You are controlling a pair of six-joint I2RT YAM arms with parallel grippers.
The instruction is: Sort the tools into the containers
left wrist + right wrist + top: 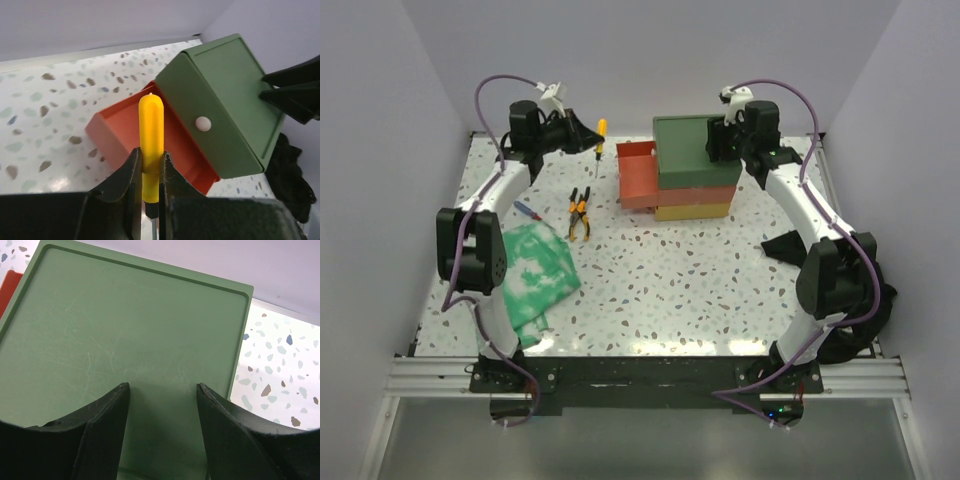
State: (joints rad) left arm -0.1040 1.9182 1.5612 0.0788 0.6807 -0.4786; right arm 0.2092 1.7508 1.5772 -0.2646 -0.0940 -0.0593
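My left gripper [150,157] is shut on a screwdriver [150,125] with a yellow handle, held near the table's back edge [600,135]. Just beyond it is the drawer stack: a dark green top [695,150], a red-orange middle drawer [636,175] pulled open to the left, and a yellow bottom [692,211]. In the left wrist view the red-orange drawer [112,130] looks empty. My right gripper [162,390] stands open over the green top [125,325], at its right end [717,140]. Orange-and-black pliers [580,212] lie on the table left of the drawers.
A small tool with a red and blue handle [528,210] lies beside the left arm. A green-and-white cloth [535,270] covers the near left. Black cloth [785,245] lies by the right arm. White walls close in the speckled table [670,290].
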